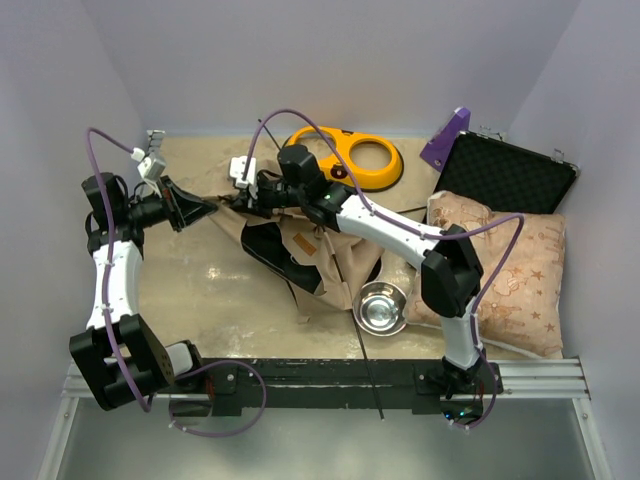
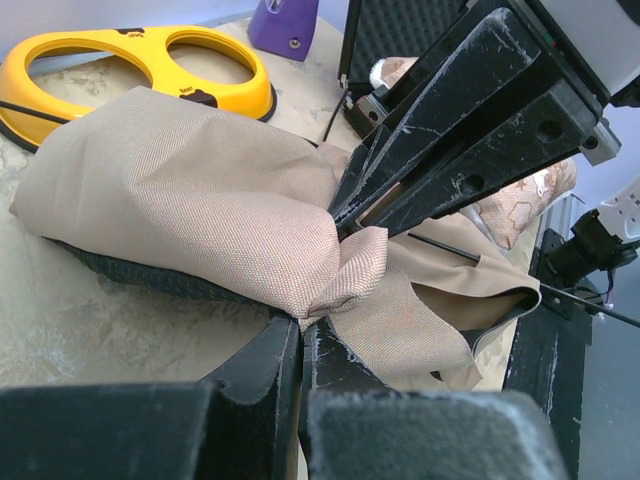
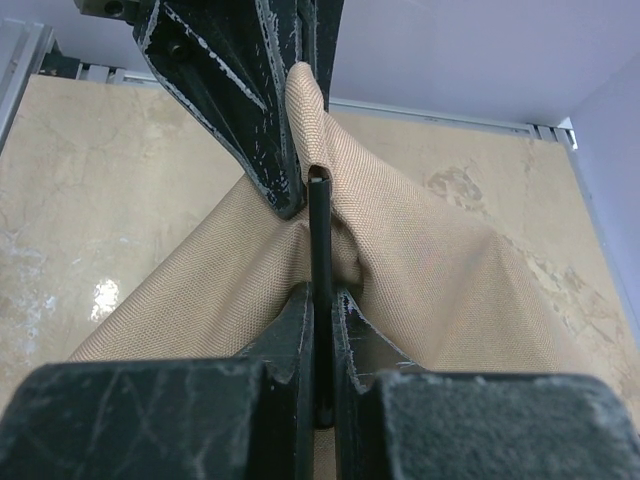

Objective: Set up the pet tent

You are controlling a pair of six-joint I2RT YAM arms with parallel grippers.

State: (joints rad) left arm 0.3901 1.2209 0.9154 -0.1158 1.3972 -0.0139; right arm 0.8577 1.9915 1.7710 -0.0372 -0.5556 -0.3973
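Note:
The pet tent (image 1: 318,262) lies collapsed mid-table, tan fabric with black lining showing. My left gripper (image 1: 203,212) is shut on a bunched corner of the tent fabric (image 2: 200,195), pinched at its fingertips (image 2: 303,322). My right gripper (image 1: 234,199) faces it, tips almost touching, and is shut on a thin black pole (image 3: 319,235). The pole's end meets a fabric sleeve (image 3: 312,140) right beside the left gripper's fingers (image 3: 240,90). In the left wrist view the right gripper's fingers (image 2: 450,150) reach down onto the same corner. Another length of pole (image 1: 370,360) runs toward the near edge.
A yellow double-bowl feeder (image 1: 352,156) sits at the back. A steel bowl (image 1: 381,307) lies by the tent's near right side. A star-patterned cushion (image 1: 515,270) fills the right, with a black case (image 1: 508,172) and a purple piece (image 1: 446,136) behind it.

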